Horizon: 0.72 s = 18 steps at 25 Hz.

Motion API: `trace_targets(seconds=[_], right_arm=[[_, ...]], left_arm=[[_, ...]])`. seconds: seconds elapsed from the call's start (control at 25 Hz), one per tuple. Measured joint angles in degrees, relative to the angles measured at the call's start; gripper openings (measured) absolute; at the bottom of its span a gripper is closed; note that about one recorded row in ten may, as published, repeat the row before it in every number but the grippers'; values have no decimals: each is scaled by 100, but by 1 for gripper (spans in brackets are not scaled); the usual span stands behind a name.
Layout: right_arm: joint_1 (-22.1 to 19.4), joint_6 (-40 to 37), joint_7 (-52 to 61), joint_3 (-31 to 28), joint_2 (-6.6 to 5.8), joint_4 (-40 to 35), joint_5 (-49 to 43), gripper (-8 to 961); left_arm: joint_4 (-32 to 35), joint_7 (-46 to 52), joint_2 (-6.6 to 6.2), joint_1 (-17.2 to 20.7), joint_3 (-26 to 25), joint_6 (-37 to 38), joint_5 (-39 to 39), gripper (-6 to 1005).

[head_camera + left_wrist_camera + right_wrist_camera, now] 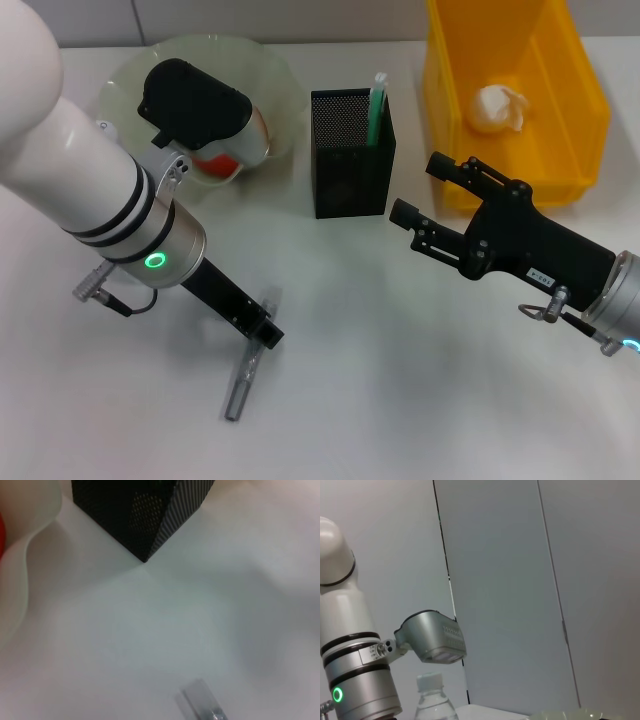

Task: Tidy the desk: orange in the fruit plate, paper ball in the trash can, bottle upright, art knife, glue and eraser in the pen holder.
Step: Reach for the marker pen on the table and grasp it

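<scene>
The left gripper (pixel 262 335) hovered over the art knife (pixel 240 385) on the desk (pixel 400 380); its jaws' state could not be told. It probably needed lowering for pickup, then the pen holder (pixel 350 150). The right gripper (pixel 425 195) idled, jaws apart

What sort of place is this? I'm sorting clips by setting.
Probably an office-style desk set up for tidying: a white table with a black mesh pen holder, a yellow trash can and a fruit plate.

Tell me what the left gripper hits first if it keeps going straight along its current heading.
Most likely the grey art knife on the table: the left gripper points down right over it. How close it is cannot be told.
</scene>
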State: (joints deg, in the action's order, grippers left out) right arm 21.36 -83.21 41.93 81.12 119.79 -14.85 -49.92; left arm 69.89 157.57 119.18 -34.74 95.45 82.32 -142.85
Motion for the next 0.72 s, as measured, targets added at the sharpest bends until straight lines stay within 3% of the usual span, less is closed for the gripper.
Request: trace_targets(seconds=[0.72], right_arm=[[0,42,0,0,9,0,136,775]], left_arm=[[-37,-121,0,-33,0,-140,36,527]])
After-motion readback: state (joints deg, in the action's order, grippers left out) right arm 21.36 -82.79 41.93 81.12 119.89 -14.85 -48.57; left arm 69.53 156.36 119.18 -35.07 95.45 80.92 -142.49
